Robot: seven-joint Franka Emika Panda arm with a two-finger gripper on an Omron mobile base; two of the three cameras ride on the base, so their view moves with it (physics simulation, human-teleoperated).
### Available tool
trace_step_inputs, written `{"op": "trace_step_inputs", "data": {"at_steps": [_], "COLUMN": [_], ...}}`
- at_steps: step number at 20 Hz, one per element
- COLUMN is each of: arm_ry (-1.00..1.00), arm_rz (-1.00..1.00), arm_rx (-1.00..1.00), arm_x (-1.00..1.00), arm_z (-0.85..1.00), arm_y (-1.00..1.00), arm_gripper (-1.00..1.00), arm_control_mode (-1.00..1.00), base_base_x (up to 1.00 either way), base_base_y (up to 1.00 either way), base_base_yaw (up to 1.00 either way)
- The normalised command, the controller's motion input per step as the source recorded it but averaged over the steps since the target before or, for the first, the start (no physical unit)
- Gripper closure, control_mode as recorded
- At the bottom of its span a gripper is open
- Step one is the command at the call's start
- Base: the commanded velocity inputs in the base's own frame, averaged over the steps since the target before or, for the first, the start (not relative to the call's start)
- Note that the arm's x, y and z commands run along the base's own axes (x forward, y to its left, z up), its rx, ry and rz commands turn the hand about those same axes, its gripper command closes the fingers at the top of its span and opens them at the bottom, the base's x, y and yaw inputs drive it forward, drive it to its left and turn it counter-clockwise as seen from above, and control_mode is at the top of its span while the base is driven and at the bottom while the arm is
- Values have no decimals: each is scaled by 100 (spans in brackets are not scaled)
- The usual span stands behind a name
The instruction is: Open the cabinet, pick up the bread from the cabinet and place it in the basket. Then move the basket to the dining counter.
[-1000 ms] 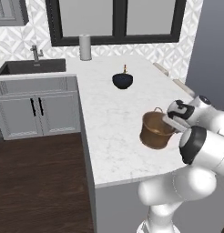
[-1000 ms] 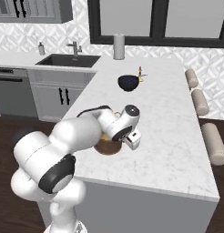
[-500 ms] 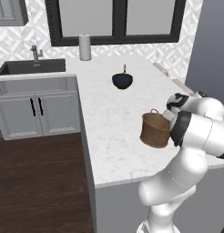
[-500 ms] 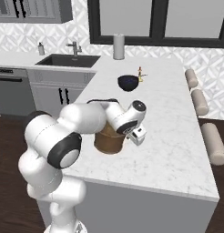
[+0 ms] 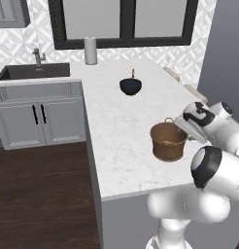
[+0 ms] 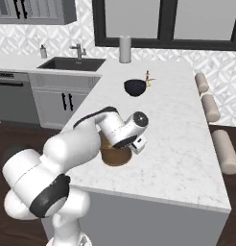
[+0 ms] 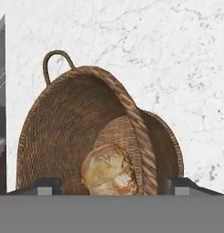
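The brown woven basket (image 5: 167, 142) stands upright on the white marble dining counter (image 5: 116, 126), near its front edge. Inside it lies the golden-brown bread (image 7: 109, 170), seen past the woven rim (image 7: 132, 113). My gripper (image 5: 183, 127) hovers at the basket's right rim, just above it. In the hand view the gripper (image 7: 114, 186) is open, its fingertips (image 7: 43, 186) spread wide to either side of the bread and touching nothing. From the right base view my arm covers part of the basket (image 6: 115, 154) on the dining counter (image 6: 177, 144).
A dark bowl (image 5: 130, 86) with a small bottle beside it sits further back on the counter. A paper towel roll (image 5: 91, 50) stands by the window and a sink (image 5: 36, 72) lies to the left. Padded stools (image 6: 218, 149) line the counter's far side.
My hand and forearm have turned and shifted slightly beside the basket's rim. The basket has shifted slightly on the counter.
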Motion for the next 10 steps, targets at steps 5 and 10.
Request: {"op": "trace_step_inputs", "data": {"at_steps": [5,10], "arm_ry": [-16,-4], "arm_rz": [0,0], "arm_rx": [0,0], "arm_x": [-73,-28], "arm_z": [66,25], "arm_y": [25,-1], "arm_gripper": [-100,-100], "arm_control_mode": [-100,-100], "base_base_x": [0,0], "base_base_y": [0,0], "base_base_yaw": [0,0]}}
